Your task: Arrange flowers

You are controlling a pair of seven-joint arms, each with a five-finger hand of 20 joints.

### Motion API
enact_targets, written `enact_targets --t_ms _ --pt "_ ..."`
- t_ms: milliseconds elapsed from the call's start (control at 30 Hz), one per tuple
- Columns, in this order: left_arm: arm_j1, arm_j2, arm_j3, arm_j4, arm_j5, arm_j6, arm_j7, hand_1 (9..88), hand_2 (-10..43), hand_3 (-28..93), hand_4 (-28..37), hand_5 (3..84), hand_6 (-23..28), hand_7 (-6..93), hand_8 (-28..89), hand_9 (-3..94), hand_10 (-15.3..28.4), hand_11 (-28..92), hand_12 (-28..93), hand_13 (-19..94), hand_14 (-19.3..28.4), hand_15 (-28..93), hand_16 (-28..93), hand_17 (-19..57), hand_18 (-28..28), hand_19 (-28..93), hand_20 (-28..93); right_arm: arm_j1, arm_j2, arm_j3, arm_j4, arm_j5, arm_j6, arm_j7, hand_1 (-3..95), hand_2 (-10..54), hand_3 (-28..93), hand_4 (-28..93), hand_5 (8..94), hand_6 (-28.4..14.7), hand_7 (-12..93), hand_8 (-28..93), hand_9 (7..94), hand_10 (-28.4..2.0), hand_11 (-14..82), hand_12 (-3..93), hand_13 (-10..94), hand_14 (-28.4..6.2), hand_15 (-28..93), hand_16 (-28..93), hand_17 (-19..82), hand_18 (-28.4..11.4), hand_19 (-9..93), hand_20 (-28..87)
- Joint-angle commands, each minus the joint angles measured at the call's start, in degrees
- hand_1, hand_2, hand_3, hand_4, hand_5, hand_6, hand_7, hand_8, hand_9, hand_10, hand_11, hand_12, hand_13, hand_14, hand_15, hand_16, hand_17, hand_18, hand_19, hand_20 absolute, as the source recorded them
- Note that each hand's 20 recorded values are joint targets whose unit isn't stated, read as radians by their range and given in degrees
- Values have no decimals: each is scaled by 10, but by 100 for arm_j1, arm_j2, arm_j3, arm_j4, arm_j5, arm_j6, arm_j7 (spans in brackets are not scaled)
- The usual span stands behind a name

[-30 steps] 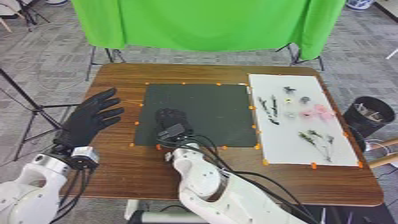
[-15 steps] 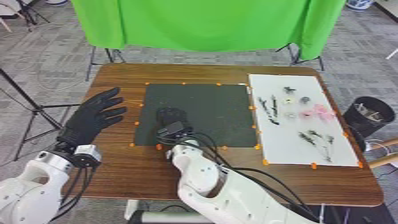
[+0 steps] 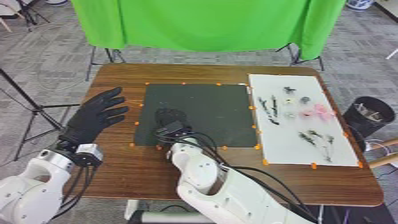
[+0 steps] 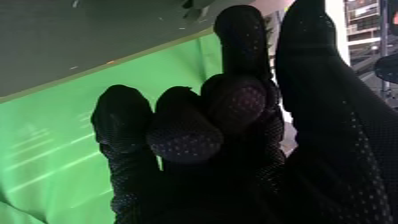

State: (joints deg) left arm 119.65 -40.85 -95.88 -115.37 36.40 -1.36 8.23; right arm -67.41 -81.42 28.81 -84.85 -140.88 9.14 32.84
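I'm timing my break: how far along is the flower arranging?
It looks early. Nothing seems clearly finished: the pink blooms and green sprigs lie apart on the white sheet. The right hand is setting a green sprig down on the dark mat; I see nothing held by the open left hand. Arranging those pieces is probably what's left.

Illumination is even in the head view, while pale diagonal streaks cross the green cloth sheet (image 4: pixel 53 125) in the right wrist view.

Room above white sheet (image 3: pixel 282 145); flowers (image 3: pixel 325 113) seem only low obstacles.
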Motion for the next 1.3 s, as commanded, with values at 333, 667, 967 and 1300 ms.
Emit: enact_targets --t_ms 333,667,967,1300 --pt "1859 -79 -799 -640 -311 874 1008 250 -46 689 -235 270 27 203 -107 226 124 208 157 190 163 298 -9 -93 230 418 68 -487 523 1280 -1267 157 -1155 -1026 297 -95 831 -240 705 -5 428 160 797 -84 616 457 785 -61 793 362 455 -218 932 635" --pt "2353 -310 -1055 -787 -309 968 1026 248 -46 690 -237 270 28 202 -107 226 124 208 157 191 163 298 -8 -92 230 418 68 -1421 1945 3069 -2463 371 -1432 -1270 170 -95 787 -229 603 -48 422 -119 680 -126 532 374 673 -97 768 325 372 -215 932 567" --pt "2456 -325 -1105 -820 -304 983 1038 248 -46 691 -239 270 28 202 -107 226 125 207 156 190 164 300 -8 -93 230 418 68 -2504 3279 4377 -2880 482 -1249 -335 165 -95 782 -233 555 -65 399 -121 636 -135 520 356 630 -107 761 305 353 -213 932 549" --pt "2502 -382 -1128 -832 -254 962 981 247 -46 692 -238 270 27 202 -107 227 124 209 157 190 164 299 -9 -93 230 418 68 -3676 3790 5717 -2881 554 -1628 542 158 -95 778 -245 519 -79 385 -115 588 -145 527 350 593 -115 758 289 332 -218 932 527"
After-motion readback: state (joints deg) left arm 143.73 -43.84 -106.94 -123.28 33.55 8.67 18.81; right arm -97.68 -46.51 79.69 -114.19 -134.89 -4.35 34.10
